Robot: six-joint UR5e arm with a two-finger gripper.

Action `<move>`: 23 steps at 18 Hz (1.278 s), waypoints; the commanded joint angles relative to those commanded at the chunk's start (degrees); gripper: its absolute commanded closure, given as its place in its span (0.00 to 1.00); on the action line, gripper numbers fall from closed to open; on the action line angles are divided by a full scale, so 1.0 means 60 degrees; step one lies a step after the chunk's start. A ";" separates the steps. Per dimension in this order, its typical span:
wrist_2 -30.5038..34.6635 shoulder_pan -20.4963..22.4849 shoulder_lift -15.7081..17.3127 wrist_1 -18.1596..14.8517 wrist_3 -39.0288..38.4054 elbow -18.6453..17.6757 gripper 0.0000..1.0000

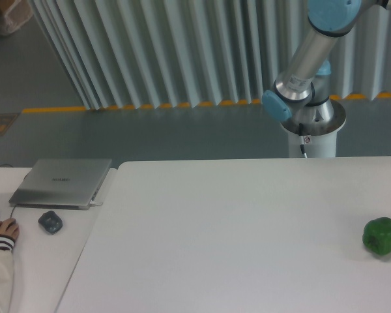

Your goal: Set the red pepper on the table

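The red pepper is out of view. The white table (234, 235) fills the lower middle and right of the camera view. Only part of the arm (309, 49) shows at the top right, rising from its white base (311, 130) behind the table's far edge. The gripper is outside the frame.
A green pepper (381, 235) lies near the table's right edge. On the adjoining desk (32, 261) at the left are a closed grey laptop (62, 182), a dark mouse (50, 222) and a person's hand (1, 229) in a striped cuff.
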 joint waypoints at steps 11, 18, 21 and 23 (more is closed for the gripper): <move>0.0015 0.0147 -0.0117 0.0015 0.0147 -0.0088 0.09; 0.0073 0.0117 -0.0073 -0.0044 0.0044 -0.0161 0.82; 0.0102 0.0147 0.0014 -0.0088 0.0044 -0.0161 0.97; 0.0248 0.0074 0.0175 -0.0379 -0.0073 -0.0059 1.00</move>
